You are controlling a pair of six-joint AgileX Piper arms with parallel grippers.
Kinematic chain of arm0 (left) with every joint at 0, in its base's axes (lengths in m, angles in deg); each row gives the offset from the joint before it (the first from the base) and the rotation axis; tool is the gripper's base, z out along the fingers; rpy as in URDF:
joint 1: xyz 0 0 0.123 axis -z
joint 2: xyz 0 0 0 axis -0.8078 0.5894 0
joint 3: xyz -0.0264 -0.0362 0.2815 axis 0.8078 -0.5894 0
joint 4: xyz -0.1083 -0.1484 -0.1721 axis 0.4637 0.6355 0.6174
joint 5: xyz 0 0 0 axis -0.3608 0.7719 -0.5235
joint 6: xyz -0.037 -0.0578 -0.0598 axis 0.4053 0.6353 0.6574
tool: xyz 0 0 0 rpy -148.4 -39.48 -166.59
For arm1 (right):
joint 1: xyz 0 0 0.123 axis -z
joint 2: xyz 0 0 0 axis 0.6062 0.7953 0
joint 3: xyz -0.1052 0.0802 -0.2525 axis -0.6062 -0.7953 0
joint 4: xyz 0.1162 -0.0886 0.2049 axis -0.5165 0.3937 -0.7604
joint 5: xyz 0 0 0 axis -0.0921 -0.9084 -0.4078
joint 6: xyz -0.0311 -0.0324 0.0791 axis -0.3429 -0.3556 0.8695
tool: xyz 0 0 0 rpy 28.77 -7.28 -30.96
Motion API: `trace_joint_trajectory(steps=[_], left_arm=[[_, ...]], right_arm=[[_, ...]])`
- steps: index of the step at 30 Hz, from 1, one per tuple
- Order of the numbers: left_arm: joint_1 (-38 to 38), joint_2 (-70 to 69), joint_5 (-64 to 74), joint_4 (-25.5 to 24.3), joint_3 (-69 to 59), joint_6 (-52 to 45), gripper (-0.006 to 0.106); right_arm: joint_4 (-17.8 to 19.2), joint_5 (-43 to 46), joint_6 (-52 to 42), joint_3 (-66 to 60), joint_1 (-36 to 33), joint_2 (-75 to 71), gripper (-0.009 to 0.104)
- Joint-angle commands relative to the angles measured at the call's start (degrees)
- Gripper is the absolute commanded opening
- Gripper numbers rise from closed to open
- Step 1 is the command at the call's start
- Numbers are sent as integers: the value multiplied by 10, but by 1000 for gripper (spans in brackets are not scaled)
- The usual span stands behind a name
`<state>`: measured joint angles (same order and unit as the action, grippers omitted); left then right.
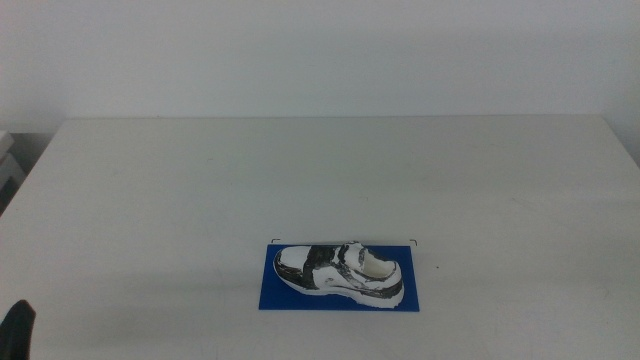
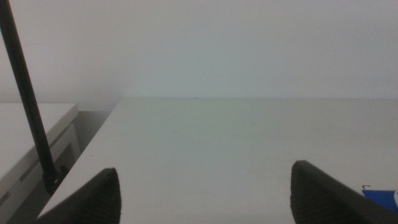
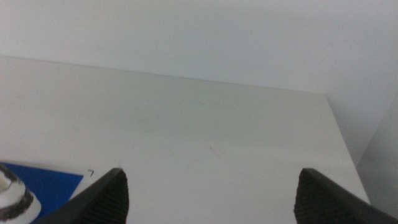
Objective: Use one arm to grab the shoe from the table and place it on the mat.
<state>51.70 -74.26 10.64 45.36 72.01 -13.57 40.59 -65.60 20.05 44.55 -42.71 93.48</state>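
- Middle view: the table (image 1: 330, 170) spreads wide and white, with nothing standing between its edges and the mat (image 1: 268, 292). The shoe (image 1: 340, 271) lies lengthwise on that deep blue mat, near the table's front edge, sole down, its toe toward the picture's left (white, with black-grey mottled panels and a cream inside). Blue shows along the mat's left end and front edge. A small dark tip of the left gripper (image 1: 18, 328) shows in the bottom-left corner, well away from the shoe.
- Left wrist view: the left gripper (image 2: 205, 193) has its jaws spread wide with only bare tabletop between them, gripping nothing. A thin black pole (image 2: 28, 99) stands off the table's edge; a blue corner of the mat peeks in beside one jaw.
- Right wrist view: the right gripper (image 3: 211, 196) is likewise wide apart and empty. The mat's corner and a bit of the shoe's mottled edge lie near one jaw.
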Motion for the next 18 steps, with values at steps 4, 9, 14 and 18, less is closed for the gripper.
trace_joint_trajectory(steps=[4,9,14,18], left_arm=[[3,-4,-46,7,-3,7,94],[3,-4,-46,7,-3,7,94],[3,-4,-46,7,-3,7,94],[3,-4,-46,7,-3,7,94]], right_arm=[[3,68,-2,-64,6,-59,74],[3,69,-2,-119,6,-98,74],[3,69,-2,-174,6,-148,74],[3,70,-2,-206,6,-197,74]])
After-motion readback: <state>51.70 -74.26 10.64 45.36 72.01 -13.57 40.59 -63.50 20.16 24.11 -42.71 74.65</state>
